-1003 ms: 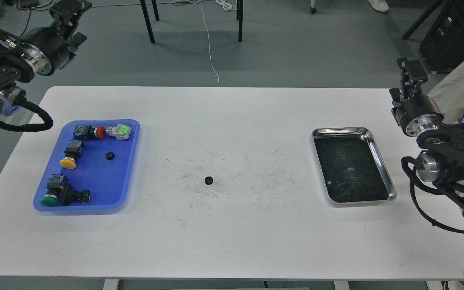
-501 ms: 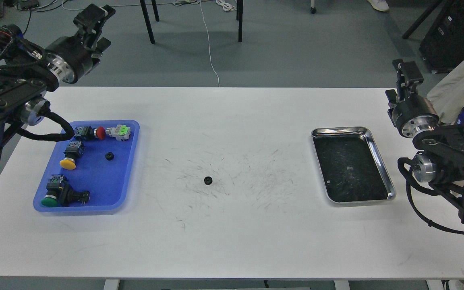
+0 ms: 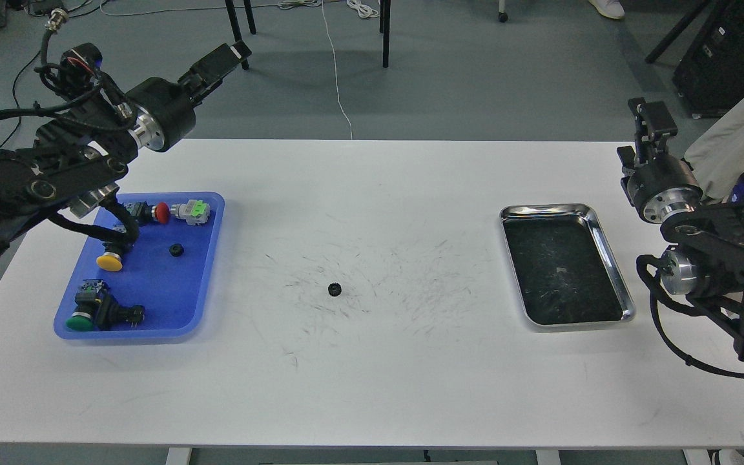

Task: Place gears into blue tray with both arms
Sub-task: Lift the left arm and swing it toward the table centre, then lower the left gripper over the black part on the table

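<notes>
A: How is the light looking?

B: It is falling bright and even from overhead, washing the white counter (image 3: 372, 387) almost flat, with only soft, short shadows sitting under things.

A: Any glare?

B: The silver tray (image 3: 611, 258) rim is glinting, and the blue tray (image 3: 207, 271) is showing saturated colour.

A: Focus?

B: Everything is staying sharp; the left arm (image 3: 55, 174) is blurring slightly.

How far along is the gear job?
Half done. One gear lies in the blue tray among the switches. Nothing is in hand: the left gripper and right gripper hang off the table's far corners. The other gear sits on the table, mid-table.
</notes>
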{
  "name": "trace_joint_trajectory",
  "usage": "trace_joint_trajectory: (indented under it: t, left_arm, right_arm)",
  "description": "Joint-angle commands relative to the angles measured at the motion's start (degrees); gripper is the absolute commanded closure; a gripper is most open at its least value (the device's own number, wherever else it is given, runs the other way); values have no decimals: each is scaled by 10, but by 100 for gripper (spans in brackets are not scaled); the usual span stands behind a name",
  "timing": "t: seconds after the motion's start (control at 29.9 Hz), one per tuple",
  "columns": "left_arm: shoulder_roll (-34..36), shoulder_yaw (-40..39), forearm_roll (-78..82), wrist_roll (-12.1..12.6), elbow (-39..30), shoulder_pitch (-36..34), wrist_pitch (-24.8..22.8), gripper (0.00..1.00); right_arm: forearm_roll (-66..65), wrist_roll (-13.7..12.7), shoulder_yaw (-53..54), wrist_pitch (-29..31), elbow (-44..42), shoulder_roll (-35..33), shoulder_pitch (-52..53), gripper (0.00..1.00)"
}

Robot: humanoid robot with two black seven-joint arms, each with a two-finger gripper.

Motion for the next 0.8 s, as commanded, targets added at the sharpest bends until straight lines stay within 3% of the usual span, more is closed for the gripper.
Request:
trace_joint_trajectory:
  t: [0.0, 0.1, 0.23, 0.4, 0.5, 0.77]
  left_arm:
    - [0, 52, 6, 0, -12, -39, 0, 2]
    - [-23, 116, 58, 0, 4, -48, 17, 2]
    - [-39, 155, 117, 0, -34, -66, 47, 2]
    - [-63, 233, 225, 0, -33, -94, 68, 2]
    - [-61, 245, 286, 0, -40, -113, 77, 2]
    - [-81, 328, 390, 0, -119, -154, 139, 3]
  right_arm:
    - [1, 0, -1, 0, 0, 0, 0, 6]
    - [0, 0, -1, 0, 0, 1, -1, 6]
    - [0, 0, -1, -1, 1, 4, -4, 6]
    - [0, 0, -1, 0, 0, 4, -4, 6]
    - [0, 0, -1, 0, 0, 5, -4, 6]
    - [0, 0, -2, 0, -1, 10, -3, 5]
